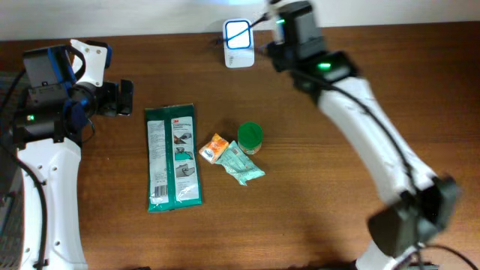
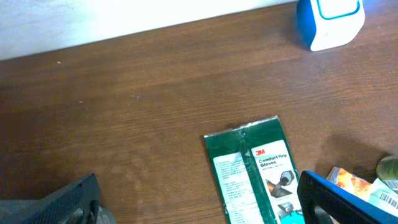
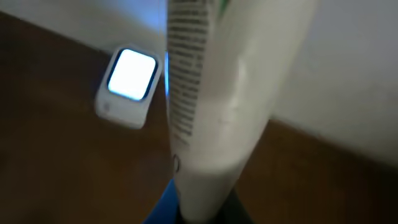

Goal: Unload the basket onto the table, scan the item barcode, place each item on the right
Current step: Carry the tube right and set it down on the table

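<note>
Currently right gripper [image 3: 199, 214] is clamping the white packet [image 3: 214, 93] beside the scanner [image 3: 127, 84], barcode possibly angling off-window; left gripper [image 1: 124, 97] is hanging wide open, empty.

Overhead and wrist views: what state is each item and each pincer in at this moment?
scanner, face lit.
right pincer, shut on the white item.
white item, held near the scanner.
left pincer, open, empty.
green glove pack, lying flat.
green-lidded jar, upright, lid on.
orange packet, lying flat.
teal packet, lying flat beside the jar.
</note>
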`<state>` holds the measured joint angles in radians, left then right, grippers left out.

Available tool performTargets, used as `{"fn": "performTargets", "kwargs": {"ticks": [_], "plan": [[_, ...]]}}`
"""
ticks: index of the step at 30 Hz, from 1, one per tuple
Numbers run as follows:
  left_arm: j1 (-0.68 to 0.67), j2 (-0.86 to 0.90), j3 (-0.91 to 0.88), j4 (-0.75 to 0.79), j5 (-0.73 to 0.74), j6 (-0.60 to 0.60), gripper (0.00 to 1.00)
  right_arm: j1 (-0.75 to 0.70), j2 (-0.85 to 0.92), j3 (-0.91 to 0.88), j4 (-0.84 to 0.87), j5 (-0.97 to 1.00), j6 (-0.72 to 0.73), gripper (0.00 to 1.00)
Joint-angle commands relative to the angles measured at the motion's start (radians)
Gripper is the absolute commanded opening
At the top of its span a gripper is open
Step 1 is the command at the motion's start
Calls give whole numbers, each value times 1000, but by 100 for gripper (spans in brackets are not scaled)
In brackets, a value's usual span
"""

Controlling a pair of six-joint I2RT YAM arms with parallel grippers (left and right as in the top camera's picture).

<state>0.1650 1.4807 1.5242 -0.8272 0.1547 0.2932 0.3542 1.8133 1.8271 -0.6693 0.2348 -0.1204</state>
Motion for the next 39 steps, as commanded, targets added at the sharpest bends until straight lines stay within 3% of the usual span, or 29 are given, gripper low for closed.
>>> {"fn": "performTargets", "kwargs": {"ticks": [1,4,7,12,17,20,21,22,27,28,30,31,35,37,39], "plan": [[3,-9,15,3,14,12,99,-124,-106,11,-263,-201,239,4],[3,-9,15,3,14,12,99,-247,-88,-1,-507,-272,269,4],[3,-9,15,3,14,12,99,-358,-43,-79,-607,-279,269,4],[3,-9,15,3,14,12,99,-509,-20,-353,-448,-389,269,4],[3,-9,15,3,14,12,99,-523,-19,-539,-205,-389,256,4],[3,-9,15,3,14,12,99,-523,-19,-568,-153,-393,256,5],[3,-9,15,3,14,12,99,-523,-19,-568,-163,-393,256,13],[3,-9,15,3,14,12,99,-523,-19,-566,-179,-393,237,29],[3,-9,15,3,14,12,99,-523,-19,-438,-386,-393,221,40],[3,-9,15,3,14,12,99,-515,-19,-374,-460,-393,201,44],[3,-9,15,3,14,12,99,-442,-19,-198,-635,-388,180,63],[3,-9,15,3,14,12,99,-404,-19,-151,-662,-389,180,65],[3,-9,15,3,14,12,99,-236,-19,-107,-630,-441,182,79],[3,-9,15,3,14,12,99,-138,-14,-109,-550,-441,263,98],[3,-9,15,3,14,12,99,-71,-5,-119,-455,-441,364,98]]}}
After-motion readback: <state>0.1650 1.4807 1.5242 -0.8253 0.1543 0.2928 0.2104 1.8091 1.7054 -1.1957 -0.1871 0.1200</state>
